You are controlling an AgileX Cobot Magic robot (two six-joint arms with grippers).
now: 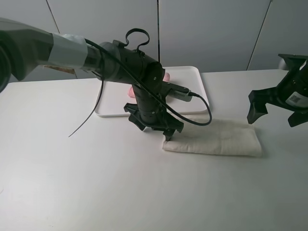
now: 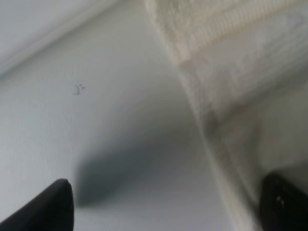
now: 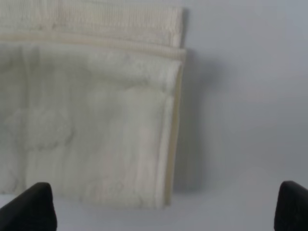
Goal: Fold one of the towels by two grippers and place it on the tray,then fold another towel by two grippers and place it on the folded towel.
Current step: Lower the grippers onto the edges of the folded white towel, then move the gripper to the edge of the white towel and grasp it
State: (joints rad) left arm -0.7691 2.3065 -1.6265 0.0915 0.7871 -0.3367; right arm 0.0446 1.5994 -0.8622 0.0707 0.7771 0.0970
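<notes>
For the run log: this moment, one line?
left gripper open at white towel edge | right gripper open, off towel | pink towel on tray

I count two towels, a cream towel [image 1: 216,139] beside my left gripper [image 1: 155,130] and a pink towel [image 1: 166,77] beyond it; one tray [image 1: 195,79]; two grippers, counting my right gripper [image 1: 273,115].

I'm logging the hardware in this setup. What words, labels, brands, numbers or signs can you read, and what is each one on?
No text is legible in any view.
White sticker on the right end effector: any print is too small to read.
Small dark mark on the table: blurred, not readable as a character.
</notes>
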